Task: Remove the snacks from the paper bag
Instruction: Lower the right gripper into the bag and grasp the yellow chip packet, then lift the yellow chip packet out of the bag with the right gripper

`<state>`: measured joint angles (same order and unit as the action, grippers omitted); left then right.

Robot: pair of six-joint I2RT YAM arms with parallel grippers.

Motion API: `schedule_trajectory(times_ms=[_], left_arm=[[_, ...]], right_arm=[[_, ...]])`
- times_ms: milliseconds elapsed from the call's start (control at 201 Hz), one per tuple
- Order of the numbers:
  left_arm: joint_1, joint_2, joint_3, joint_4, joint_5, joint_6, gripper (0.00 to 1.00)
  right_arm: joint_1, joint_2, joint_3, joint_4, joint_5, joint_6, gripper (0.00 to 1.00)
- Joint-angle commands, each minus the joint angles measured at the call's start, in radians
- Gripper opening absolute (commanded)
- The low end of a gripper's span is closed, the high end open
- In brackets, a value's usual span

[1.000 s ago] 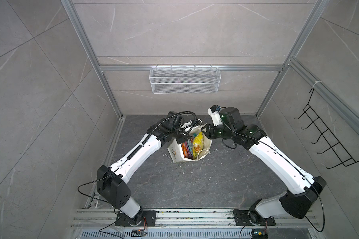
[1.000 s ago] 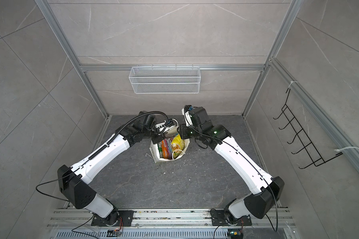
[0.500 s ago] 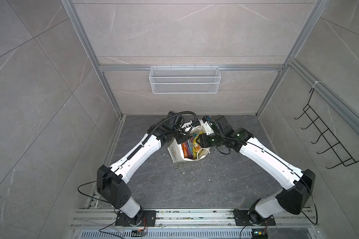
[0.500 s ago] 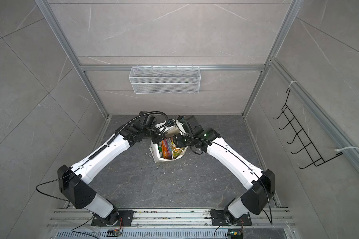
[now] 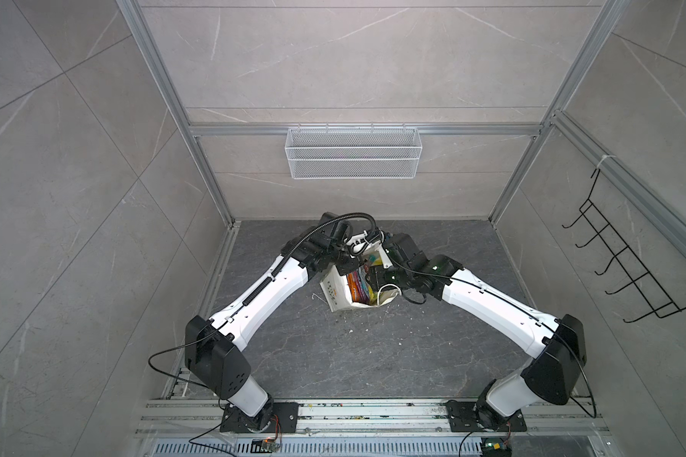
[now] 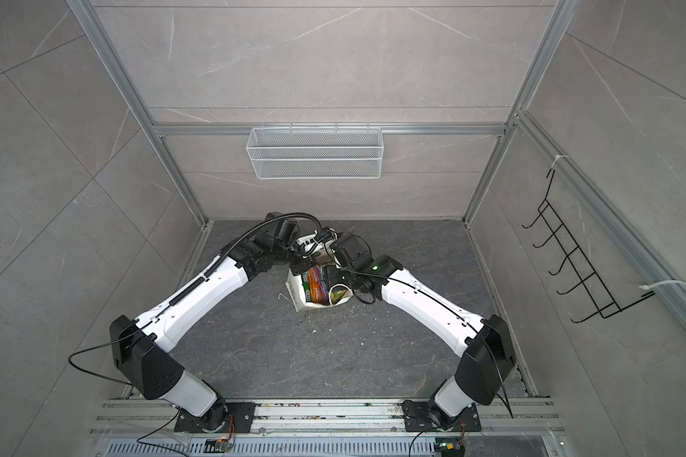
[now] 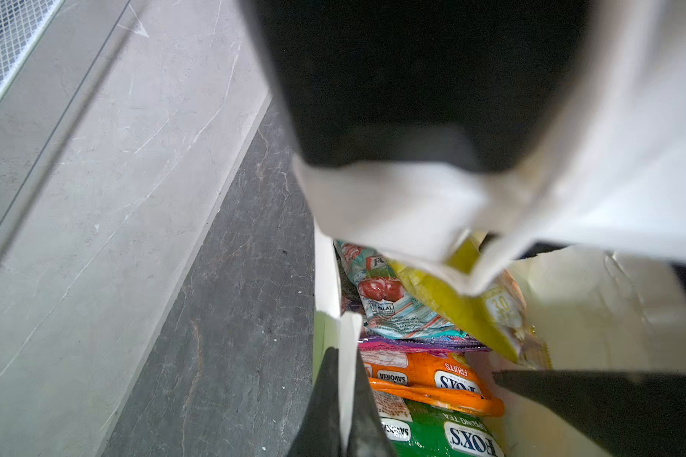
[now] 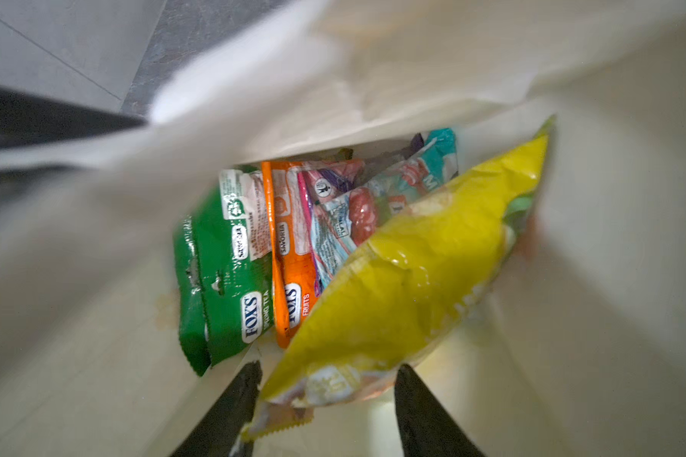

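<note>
Pinched the left rim of the paper bag [image 5: 335,292] with the left gripper [image 7: 344,376], its fingers shut tight on the white paper. Found the bag upright in the rear half of the table [image 5: 333,356], midway between its side edges. Saw inside, packed on edge, the green packet [image 8: 222,269], orange packet [image 8: 290,277], purple packet [image 8: 329,182] and teal packet [image 8: 333,233] — then the yellow chip bag [image 8: 412,277] leaning across them. Held the right gripper [image 8: 329,368] inside the bag's mouth — fingers well apart, flanking the chip bag's nearest corner, not closed on it.
</note>
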<state>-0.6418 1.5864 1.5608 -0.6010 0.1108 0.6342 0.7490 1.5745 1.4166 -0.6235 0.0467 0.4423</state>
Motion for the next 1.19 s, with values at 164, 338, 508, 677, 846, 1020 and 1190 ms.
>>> schedule_trajectory(times_ms=[164,338,508,677,846,1020,1190], left_arm=[[-0.014,-0.017,0.056,0.083,0.042,-0.002,0.00],[-0.013,-0.015,0.058,0.086,0.039,0.000,0.00],[-0.014,-0.011,0.057,0.093,0.031,0.000,0.00],[-0.013,-0.011,0.050,0.099,0.021,-0.003,0.00],[-0.015,-0.011,0.054,0.101,0.016,-0.006,0.00],[-0.015,-0.012,0.058,0.096,0.000,0.000,0.00],[-0.015,-0.011,0.052,0.096,-0.013,-0.004,0.00]], right_arm=[[0.009,-0.003,-0.016,0.033,0.153,0.004,0.29],[0.008,-0.023,-0.018,0.025,0.217,-0.016,0.10],[0.009,-0.043,-0.021,0.029,0.213,-0.038,0.00],[0.009,-0.093,-0.026,0.075,0.142,-0.082,0.00],[0.009,-0.164,-0.027,0.090,0.142,-0.114,0.00],[0.007,-0.258,-0.023,0.104,0.098,-0.132,0.00],[-0.002,-0.347,-0.012,0.126,0.089,-0.175,0.00]])
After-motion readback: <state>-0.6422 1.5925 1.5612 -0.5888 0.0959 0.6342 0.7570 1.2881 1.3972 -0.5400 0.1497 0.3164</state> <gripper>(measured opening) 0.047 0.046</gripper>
